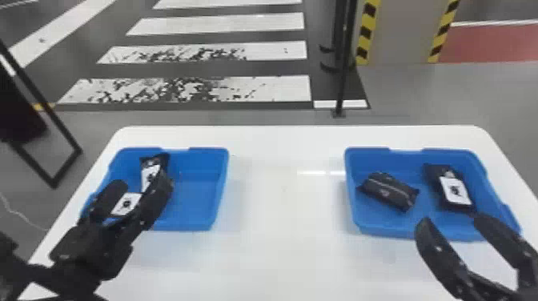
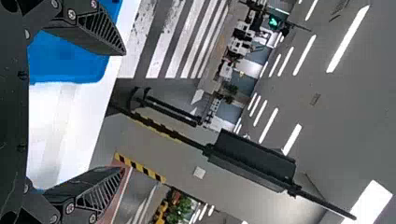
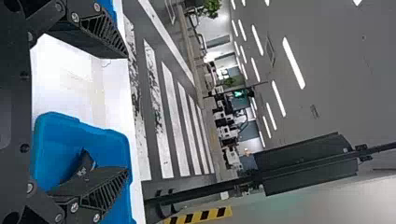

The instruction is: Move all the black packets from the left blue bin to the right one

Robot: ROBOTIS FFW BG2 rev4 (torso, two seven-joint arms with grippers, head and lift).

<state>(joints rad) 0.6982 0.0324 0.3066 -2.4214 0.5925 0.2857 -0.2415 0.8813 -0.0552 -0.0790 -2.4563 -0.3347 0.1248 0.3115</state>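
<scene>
My left gripper [image 1: 140,182] stands open over the left blue bin [image 1: 196,192]. One black packet [image 1: 154,161] leans near the far side; another packet [image 1: 126,204], white label showing, lies between the fingers as seen from the head, partly hidden by them. In the left wrist view the left gripper [image 2: 123,112] has its fingers wide apart. Two black packets [image 1: 388,191] [image 1: 456,190] lie in the right blue bin [image 1: 368,228]. My right gripper [image 1: 452,219] is open at that bin's near edge; in the right wrist view the right gripper [image 3: 126,113] has a packet [image 3: 83,167] partly behind one finger.
The white table [image 1: 280,224] carries both bins, with a wide strip of tabletop between them. Past its far edge a black pole [image 1: 342,80] rises from the floor, near a pillar [image 1: 404,32] with yellow and black edge stripes.
</scene>
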